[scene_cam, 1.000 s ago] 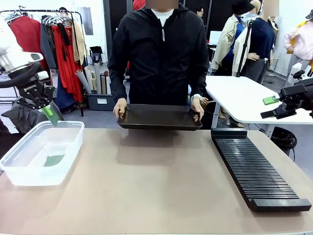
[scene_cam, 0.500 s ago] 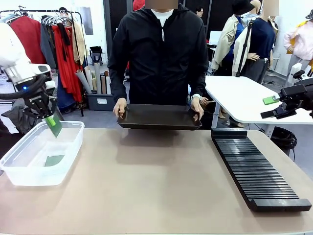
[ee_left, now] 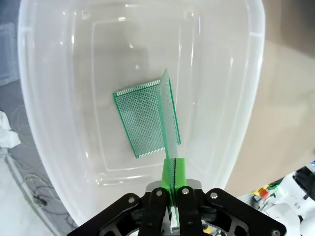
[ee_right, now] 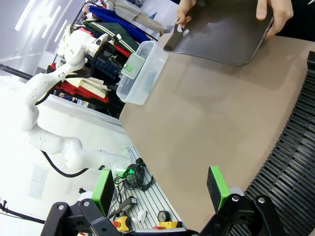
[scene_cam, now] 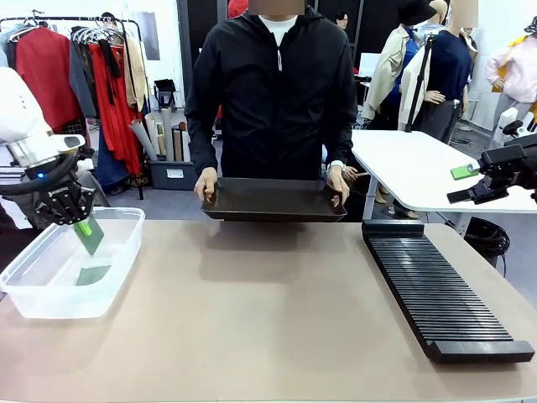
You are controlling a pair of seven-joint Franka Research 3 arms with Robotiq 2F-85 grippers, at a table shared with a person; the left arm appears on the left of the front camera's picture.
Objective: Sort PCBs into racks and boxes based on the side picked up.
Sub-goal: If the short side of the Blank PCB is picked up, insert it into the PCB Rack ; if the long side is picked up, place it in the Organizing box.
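Over the clear box (scene_cam: 71, 262), the left gripper (scene_cam: 82, 227) stands clamped on the edge of 1 PCB (scene_cam: 91, 236), which hangs tilted above the box's inside. A second PCB (ee_left: 140, 118) lies flat on the box floor, directly beneath the held board. Well to the right of the box, the right gripper (ee_right: 162, 189) hovers with jaws spread and empty above the black rack (scene_cam: 438, 288). Beyond the box, across the table (scene_cam: 260, 311), a person's hands (scene_cam: 206, 184) hold a black tray (scene_cam: 273, 200).

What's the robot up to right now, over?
Left gripper shut on a PCB, over the box. Right gripper open, idle. One board already inside. Nothing blocking.
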